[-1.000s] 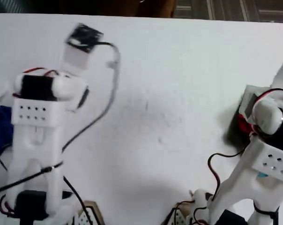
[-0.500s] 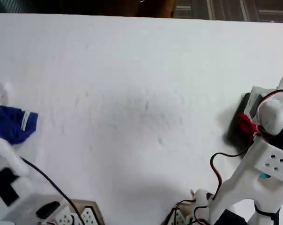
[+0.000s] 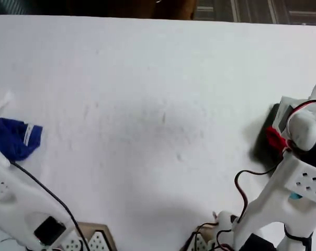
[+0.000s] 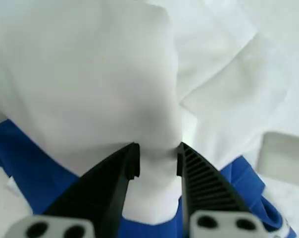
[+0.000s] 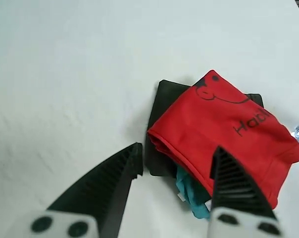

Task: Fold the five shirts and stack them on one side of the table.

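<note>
The left jaws are partly open over a fold of the white shirt (image 4: 90,74), with a clear gap between the tips. The white shirt lies in soft folds. Under it lies the blue shirt (image 4: 30,173), peeking out on both sides of the jaws. In the high view the blue shirt sits at the left edge of the frame, about halfway down. The left arm (image 3: 19,204) is in the lower left corner, just below the blue shirt. A small white bump right above the blue shirt may be the white shirt, but it is hard to tell against the white worktop (image 3: 158,104).

The right jaws are spread wide apart and hold nothing. They hang over a small pile of folded shirts. The red shirt (image 5: 224,124) is on top. A teal shirt (image 5: 194,198) pokes out from under it, and a black shirt (image 5: 162,109) lies underneath, flat on the worktop. In the high view this pile sits at the right edge of the frame, about halfway down. It is partly hidden behind the right arm (image 3: 299,178), which stands in the lower right corner. The two groups of shirts are well apart.
</note>
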`<state>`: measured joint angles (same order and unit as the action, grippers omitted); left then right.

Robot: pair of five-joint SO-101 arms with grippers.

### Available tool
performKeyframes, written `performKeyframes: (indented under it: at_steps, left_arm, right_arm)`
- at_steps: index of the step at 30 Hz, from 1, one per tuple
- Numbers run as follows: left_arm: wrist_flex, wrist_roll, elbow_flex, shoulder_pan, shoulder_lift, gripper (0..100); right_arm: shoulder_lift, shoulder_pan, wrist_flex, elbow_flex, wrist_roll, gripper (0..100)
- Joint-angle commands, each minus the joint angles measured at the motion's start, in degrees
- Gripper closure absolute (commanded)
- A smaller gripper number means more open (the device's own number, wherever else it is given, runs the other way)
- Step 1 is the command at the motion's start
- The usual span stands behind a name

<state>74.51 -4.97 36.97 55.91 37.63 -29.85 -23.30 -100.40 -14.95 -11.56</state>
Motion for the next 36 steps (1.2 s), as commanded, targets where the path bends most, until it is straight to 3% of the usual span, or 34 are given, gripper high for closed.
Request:
performKeyframes:
  at_steps: [1, 4, 7, 12, 15, 17, 20, 22, 26, 36]
  left_arm:
    - [2.5, 0.4, 8.0, -1.0, 3.6, 85]
    - [5.5, 0.5, 12.2, -1.8, 8.1, 88]
    - [8.2, 1.1, 15.5, -3.0, 11.8, 98]
    - [16.4, 8.4, 22.0, -5.0, 14.2, 98]
    - [23.8, 8.6, 27.8, -9.8, 14.1, 98]
    - [28.4, 8.6, 32.5, -14.0, 14.1, 98]
    - [28.2, 8.3, 33.4, -19.4, 11.7, 98]
    - [28.2, 4.3, 31.7, -23.7, 8.2, 98]
    - [28.1, -1.8, 24.4, -33.4, -2.1, 98]
    - [27.9, -12.7, 0.6, -65.5, -32.2, 98]
  right_arm:
    - [-0.5, -0.4, -0.9, -1.9, -1.8, 76.9]
    - [-0.5, -0.5, -0.9, -2.0, -1.8, 76.9]
    - [-0.5, -0.2, -0.8, -2.0, -1.8, 76.9]
    - [-0.5, -0.4, -0.7, -2.0, -1.8, 76.9]
    - [-0.5, -0.5, -0.7, -2.0, -1.8, 76.9]
    - [-0.5, -0.5, -0.7, -2.0, -1.8, 76.9]
    - [-0.5, -0.5, -0.7, -2.0, -1.8, 76.9]
    - [-0.5, -0.6, -0.8, -2.0, -1.8, 76.9]
    - [-0.5, -0.6, -0.8, -2.0, -1.8, 76.9]
    - [-0.5, -0.7, -0.8, -2.0, -1.8, 76.9]
